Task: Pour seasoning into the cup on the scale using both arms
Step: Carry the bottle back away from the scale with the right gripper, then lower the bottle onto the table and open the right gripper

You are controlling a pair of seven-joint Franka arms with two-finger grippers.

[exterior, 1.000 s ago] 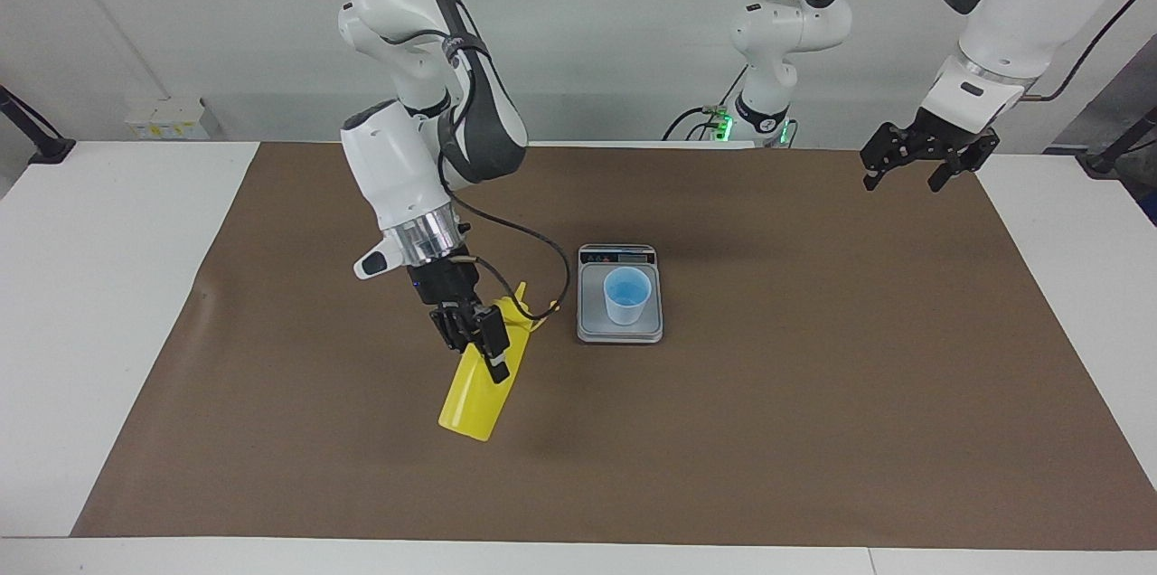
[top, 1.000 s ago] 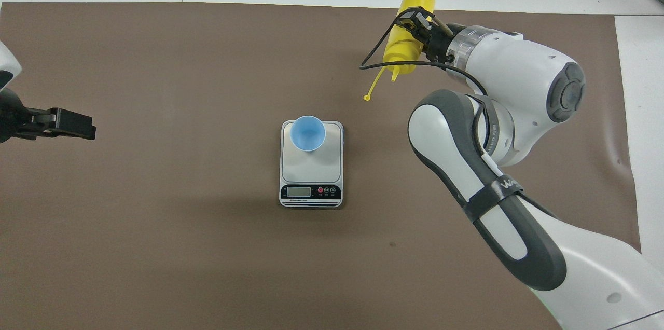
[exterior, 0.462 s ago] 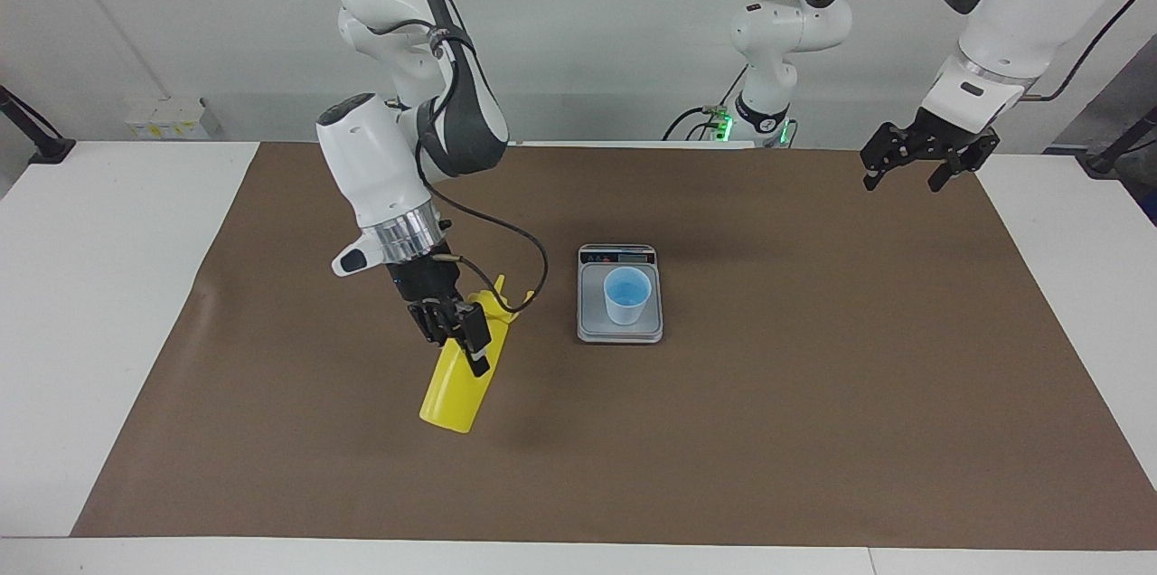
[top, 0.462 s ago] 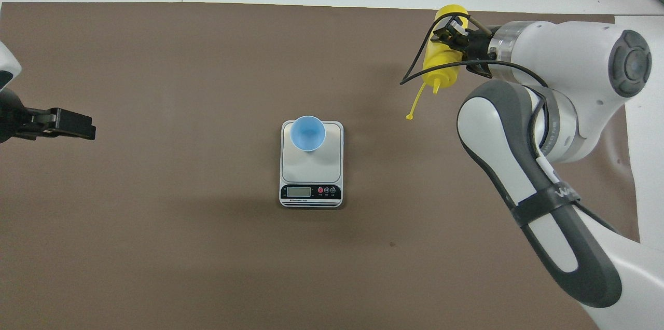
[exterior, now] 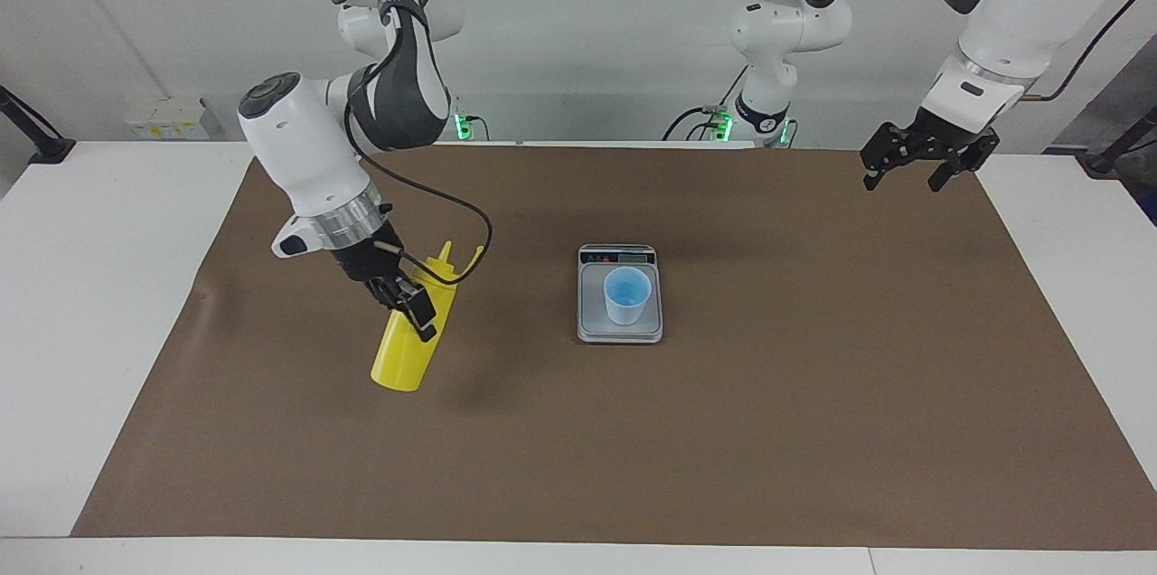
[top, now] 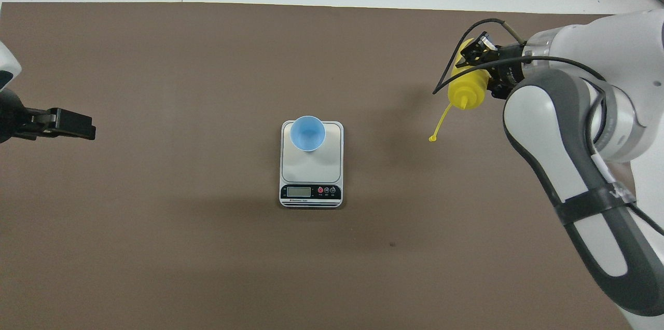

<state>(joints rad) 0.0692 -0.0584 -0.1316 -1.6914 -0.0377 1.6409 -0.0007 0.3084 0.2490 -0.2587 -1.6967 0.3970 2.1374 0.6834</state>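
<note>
My right gripper (exterior: 411,308) (top: 480,52) is shut on the seasoning (exterior: 402,358) (top: 469,88), a yellow squeeze bottle. It hangs tilted over the brown mat toward the right arm's end of the table, its tethered cap (top: 432,138) dangling free. In the middle of the mat the pale blue cup (exterior: 626,295) (top: 307,133) stands upright on the silver-grey scale (exterior: 619,331) (top: 311,172). The scale's display strip faces the robots. My left gripper (exterior: 904,173) (top: 72,125) waits open and empty in the air over the mat's edge at the left arm's end.
A brown mat (exterior: 813,421) covers most of the white table (exterior: 108,286). A third, smaller white arm (exterior: 777,60) stands at the robots' edge of the table, apart from the scale.
My right arm has carried the bottle away from the scale, toward its own end of the table, and brought it more upright. The left gripper, cup and scale have not moved.
</note>
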